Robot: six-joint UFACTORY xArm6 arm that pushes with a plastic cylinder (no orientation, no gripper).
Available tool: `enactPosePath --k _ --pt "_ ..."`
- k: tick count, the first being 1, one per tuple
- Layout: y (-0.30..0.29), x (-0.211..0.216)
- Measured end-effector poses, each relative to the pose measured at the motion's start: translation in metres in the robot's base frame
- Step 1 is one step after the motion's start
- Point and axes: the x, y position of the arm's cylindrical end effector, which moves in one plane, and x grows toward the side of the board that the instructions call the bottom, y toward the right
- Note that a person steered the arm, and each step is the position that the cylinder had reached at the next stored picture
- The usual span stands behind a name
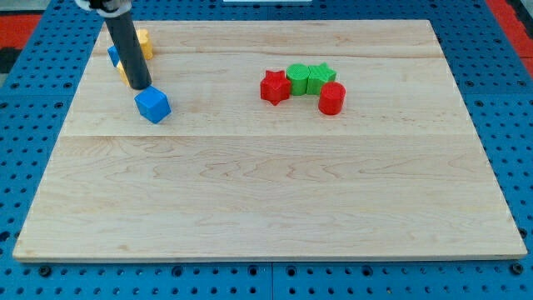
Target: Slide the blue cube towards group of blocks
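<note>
One blue cube [153, 105] on the wooden bench [266, 200] is met at its upper-left by my tip [141, 87], nothing gripped, well apart from the red-green block group [304, 85]; off-centre contact could spin it aside.

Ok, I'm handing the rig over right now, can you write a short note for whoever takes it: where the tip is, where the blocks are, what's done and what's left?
Tip: my tip sits just up and to the view's left of the blue cube, very close to it; contact can't be confirmed.
Blocks: the blue cube is at the board's left. The group sits right of centre: red star, two green blocks, red cylinder. Behind the rod, at top left, are yellow blocks and another blue block, partly hidden.
Done: tip is placed behind the cube.
Left: the cube is far from the group; push it toward the view's right.
</note>
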Motion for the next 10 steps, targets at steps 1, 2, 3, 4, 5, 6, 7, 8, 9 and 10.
enactPosePath --k 1,2,3,4,5,6,7,8,9,10 --pt "-0.004 -0.009" --pt "-0.003 -0.009" --pt "-0.003 -0.009" --pt "-0.014 0.000" --pt "-0.015 0.047" --pt "-0.015 0.051" --pt "-0.003 0.062" --pt "0.055 0.065" --pt "0.107 0.065" --pt "0.152 0.057"
